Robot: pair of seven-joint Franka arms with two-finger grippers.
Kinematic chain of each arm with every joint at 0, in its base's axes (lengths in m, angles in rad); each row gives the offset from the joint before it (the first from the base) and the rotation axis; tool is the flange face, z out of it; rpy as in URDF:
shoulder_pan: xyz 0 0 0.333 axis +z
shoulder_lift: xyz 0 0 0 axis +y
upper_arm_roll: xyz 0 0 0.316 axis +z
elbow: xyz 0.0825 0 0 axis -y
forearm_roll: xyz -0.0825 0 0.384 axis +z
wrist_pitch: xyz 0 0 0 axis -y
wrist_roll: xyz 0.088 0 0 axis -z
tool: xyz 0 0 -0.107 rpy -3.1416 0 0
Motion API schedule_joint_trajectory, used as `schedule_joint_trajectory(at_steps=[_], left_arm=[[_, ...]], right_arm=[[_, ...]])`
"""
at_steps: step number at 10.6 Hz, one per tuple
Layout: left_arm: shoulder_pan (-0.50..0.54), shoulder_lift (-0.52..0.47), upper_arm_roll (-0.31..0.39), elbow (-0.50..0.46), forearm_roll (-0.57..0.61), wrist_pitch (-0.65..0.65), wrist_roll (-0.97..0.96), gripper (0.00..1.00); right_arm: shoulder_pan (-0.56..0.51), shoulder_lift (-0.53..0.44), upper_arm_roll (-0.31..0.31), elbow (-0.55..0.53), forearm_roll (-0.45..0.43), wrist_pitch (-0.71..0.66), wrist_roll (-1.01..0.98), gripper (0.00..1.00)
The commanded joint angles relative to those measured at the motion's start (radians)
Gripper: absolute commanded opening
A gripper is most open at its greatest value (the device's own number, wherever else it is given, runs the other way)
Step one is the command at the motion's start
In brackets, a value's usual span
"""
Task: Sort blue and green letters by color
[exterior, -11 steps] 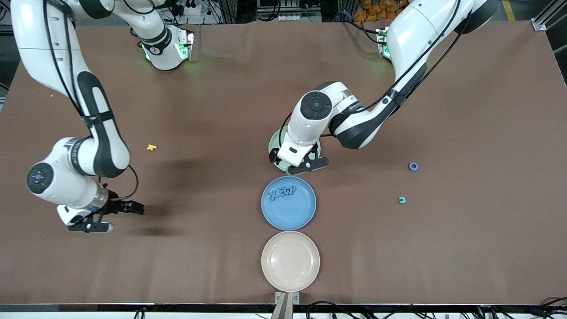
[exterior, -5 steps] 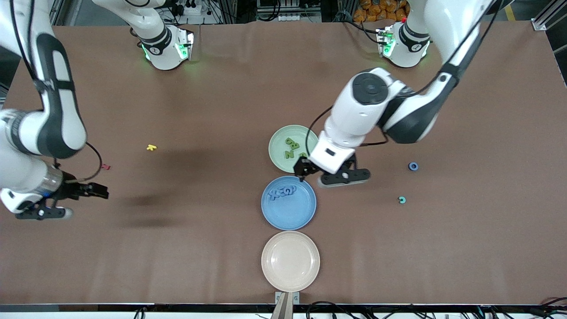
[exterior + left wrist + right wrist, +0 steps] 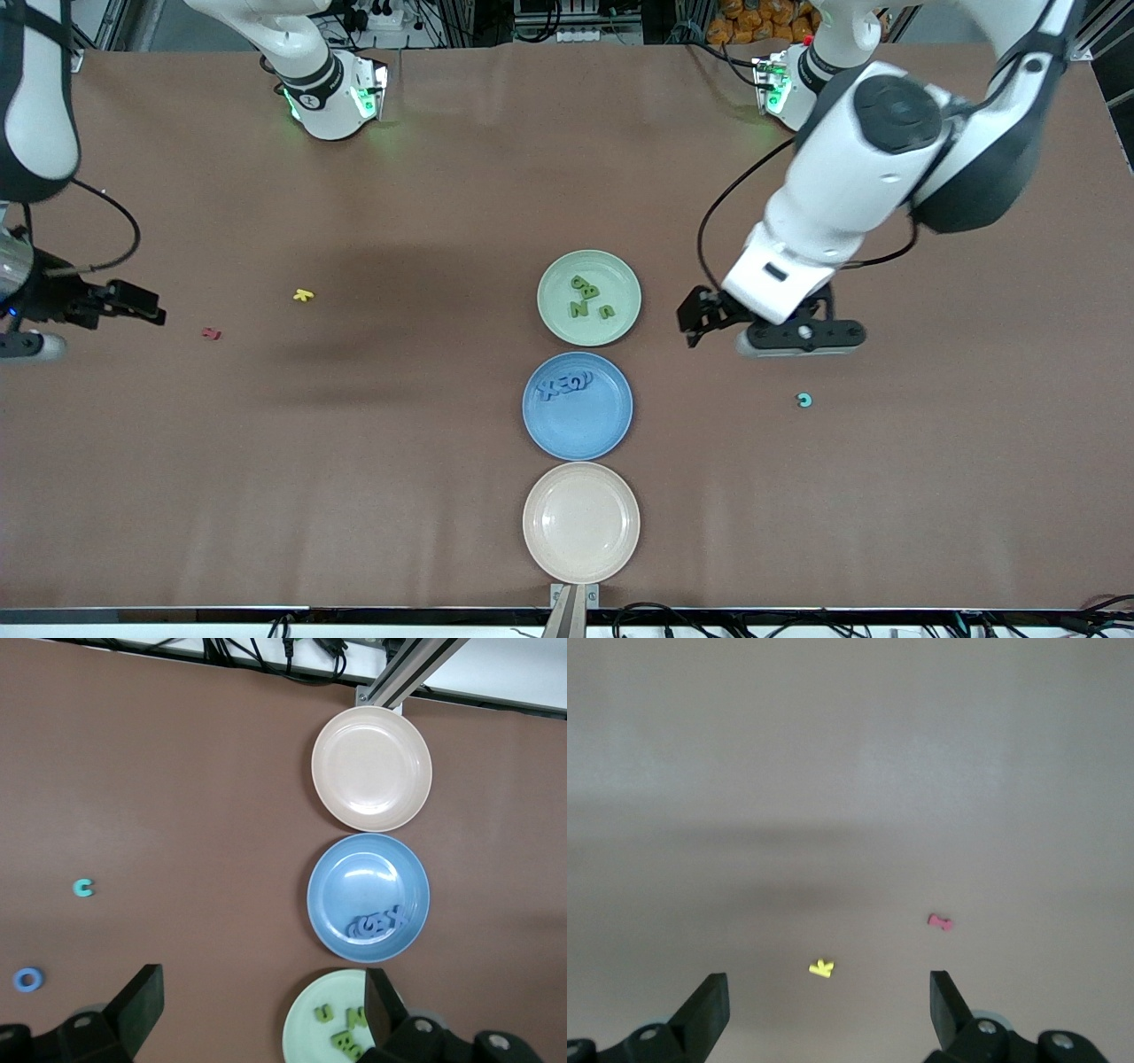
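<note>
A: What is lying on the brown cloth-covered table (image 3: 425, 496)?

B: Three round plates are sitting in a row down its middle. The pale green plastic plate (image 3: 620, 330) is lying farthest from the front camera, the blue plate (image 3: 580, 434) next, and the cream plate (image 3: 580, 523) nearest.

A: And the arms?

B: The left gripper (image 3: 769, 330) is hanging open and empty over bare cloth, beside the green plate toward the left arm's end. The right gripper (image 3: 75, 317) is hovering at the right arm's end of the table, its fingers (image 3: 707, 1010) spread wide with nothing between them.

A: Where are the letters sitting?

B: The small olive green letters (image 3: 587, 297) are lying in the green plate; the medium blue letters (image 3: 564, 385) are bunching together in the blue plate. The cream plate is holding nothing.

A: Anything loose?

B: A small blue ring letter (image 3: 27, 979) and a teal C-shaped letter (image 3: 803, 400) are lying on the cloth toward the left arm's end. A tiny yellow letter (image 3: 303, 295) and a tiny red letter (image 3: 210, 333) are lying toward the right arm's end.
</note>
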Motion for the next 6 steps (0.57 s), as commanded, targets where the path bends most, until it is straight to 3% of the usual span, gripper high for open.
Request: schedule_joint_trajectory(at_steps=[1, 3, 6], left_arm=[[-0.017, -0.163, 0.243, -0.041, -0.244, -0.105, 0.343, 1.0], [-0.065, -0.209, 0.4, -0.041, -0.276, -0.184, 0.571, 1.0], [-0.083, -0.252, 0.536, -0.041, -0.27, -0.279, 0.717, 1.0]], right_arm=[[0.014, -0.073, -0.003, 0.043, -0.059, -0.113, 0.056, 1.0], [0.03, -0.093, -0.005, 0.126, -0.063, -0.194, 0.085, 1.0], [0.049, -0.162, 0.002, 0.131, -0.047, -0.208, 0.183, 1.0]])
